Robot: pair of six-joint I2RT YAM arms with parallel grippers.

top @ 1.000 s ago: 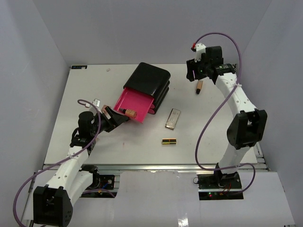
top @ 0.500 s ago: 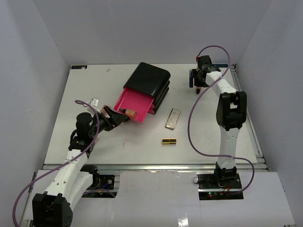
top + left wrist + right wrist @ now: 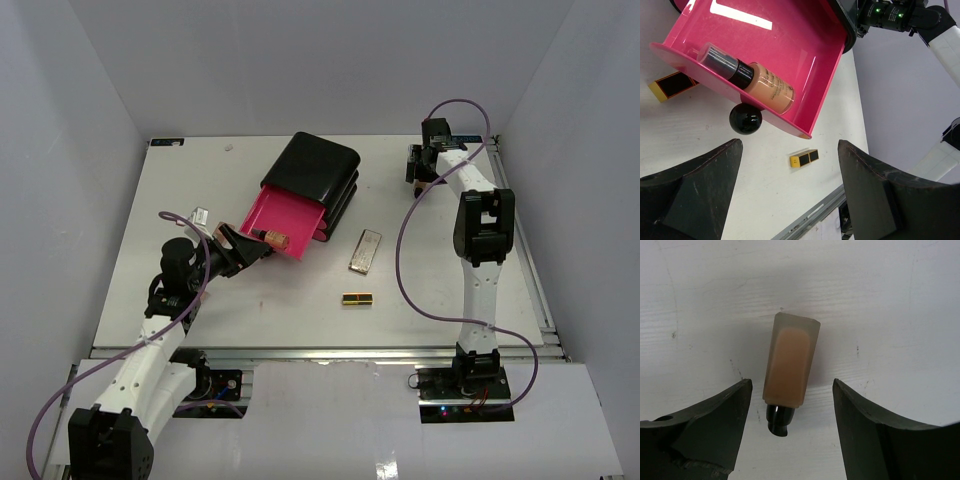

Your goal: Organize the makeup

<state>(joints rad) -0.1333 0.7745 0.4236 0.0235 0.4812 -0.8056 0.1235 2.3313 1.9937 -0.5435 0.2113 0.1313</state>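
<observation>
Risk at the tan bottle [image 3: 790,365]: pivoting or skidding out on closing, being slightly skewed in the gap with the cap end nearer the finger [image 3: 705,430] at lower left, so likely nudged further askew by the first pad landing. Also likely to squirt free if pinched low on the narrow black cap rather than on the flat-sided body. Squared and translucent, peach fill inside, thick clear base toward top of frame, glossy cap toward bottom. Flat on bare bench [image 3: 890,300], centre of the right wrist view; upper right in the overhead view, mostly hidden. Around it, right end effector [image 3: 791,400] spread wide, straddling, touching neither side, holding nothing. Further out, lower left of overhead, left end effector [image 3: 790,145] wide apart too and empty, just short of the pink drawer [image 3: 810,55] standing open from the black box [image 3: 312,170], second tan bottle [image 3: 752,82] inside. Possible snag there: bumping the black knob [image 3: 745,119], shoving the drawer. Loose mid-frame: silver palette [image 3: 366,250], lipstick tube [image 3: 357,298].
</observation>
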